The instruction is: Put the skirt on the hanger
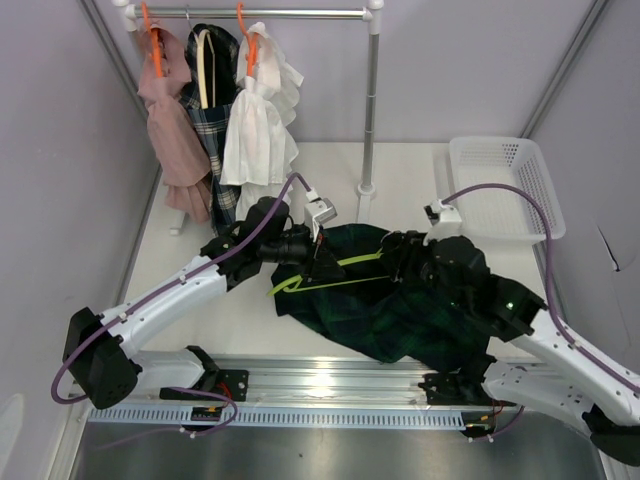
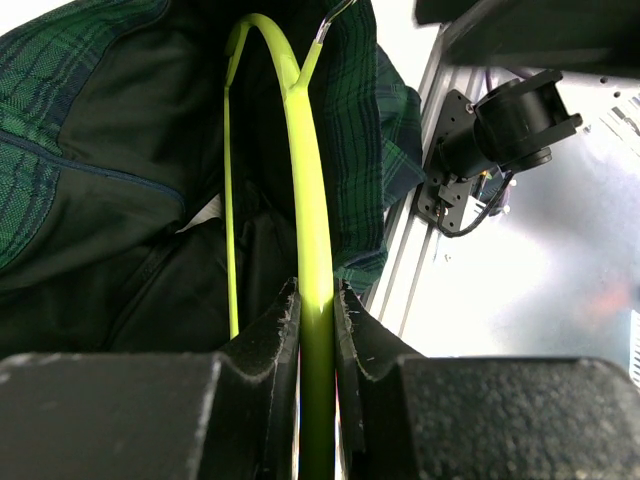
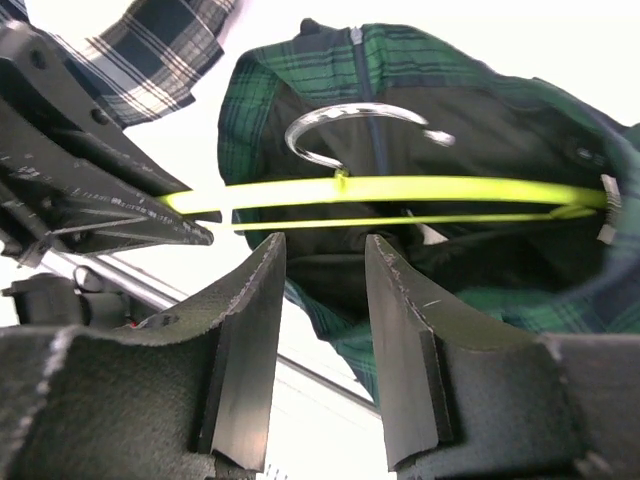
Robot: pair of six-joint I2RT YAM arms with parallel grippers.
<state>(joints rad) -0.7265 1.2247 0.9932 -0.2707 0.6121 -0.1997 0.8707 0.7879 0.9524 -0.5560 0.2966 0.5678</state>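
Hanger: the lime-green hanger [image 1: 330, 272] is held up over mid-table across the open waist of the skirt [image 1: 410, 315]. Its metal hook [image 3: 360, 125] sticks out free above the dark lining.
Skirt: the dark green tartan is bunched under the hanger and spreads off to its right and near side. It is not yet clipped, as far as I can make out.
Left pincer: the left gripper [image 2: 316, 300] is clamped tight on the hanger's green bar, toward its left end.
Right pincer: the right gripper [image 3: 325, 250] has its jaws apart with nothing between them. It hovers just on the near side of the hanger's middle, under the hook.
Step in hand: probably bringing the waistband up to the hanger's clip [image 3: 607, 205] at the right end.
Doing it well: I'd keep the left grip steady so the bar cannot roll. The right jaws should take the tartan waistband edge right beside that clip, not the slippery lining.
Edges: the metal track [image 1: 330, 385] along the table's near edge lies on the near side of the hanger, with the skirt's hem almost on it, so cloth could snag there.
Obstacles: the rail post [image 1: 371, 110] stands just beyond the hanger and the white basket [image 1: 500, 185] beyond and to its right.
Open room: bare tabletop shows to the left of the hanger and straight beyond it.
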